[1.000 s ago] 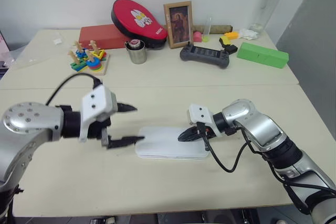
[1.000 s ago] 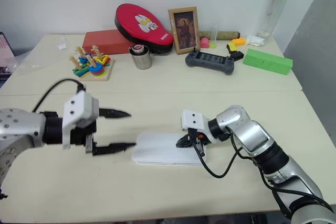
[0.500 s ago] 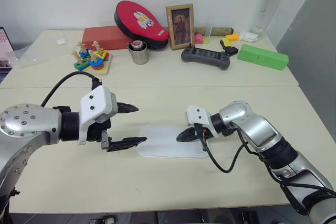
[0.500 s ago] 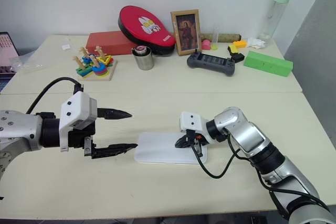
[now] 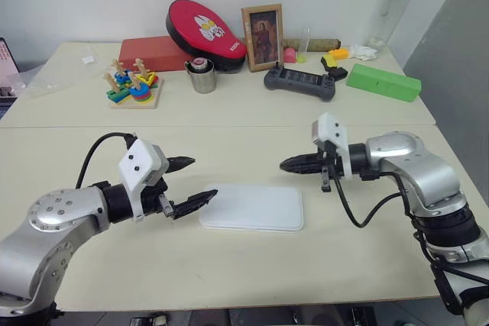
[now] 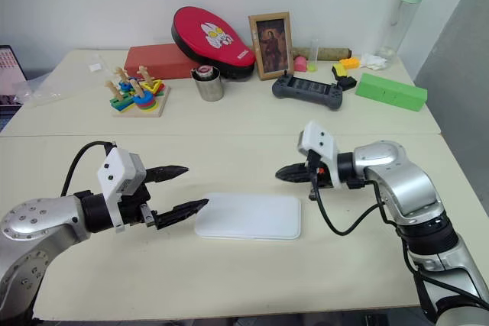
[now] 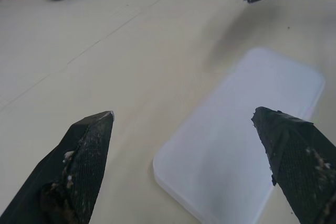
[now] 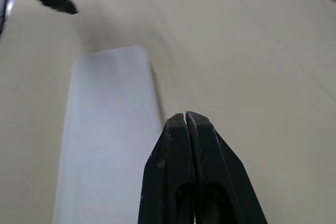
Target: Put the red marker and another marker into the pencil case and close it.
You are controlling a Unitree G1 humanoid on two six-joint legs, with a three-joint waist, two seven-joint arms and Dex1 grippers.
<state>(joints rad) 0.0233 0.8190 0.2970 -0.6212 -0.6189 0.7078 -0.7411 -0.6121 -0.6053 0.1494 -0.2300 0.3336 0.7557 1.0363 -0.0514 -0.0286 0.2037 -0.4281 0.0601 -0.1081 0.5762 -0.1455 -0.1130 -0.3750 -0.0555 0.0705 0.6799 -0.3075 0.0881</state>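
The flat white plastic rectangular pencil case (image 5: 252,207) lies closed on the beige table (image 5: 229,127) between my hands, its long axis running left to right. My left gripper (image 5: 197,182) gapes wide beside its left end; my right gripper (image 5: 285,164), pinched together and empty, hovers just behind its right end.

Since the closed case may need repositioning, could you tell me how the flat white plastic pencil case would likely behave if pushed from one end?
The flat white plastic pencil case looks rigid, so it would probably slide as one piece. Lying flat and low on the smooth beige table, it seems unlikely to tip. Its smooth surface and rounded corners may let it swivel.
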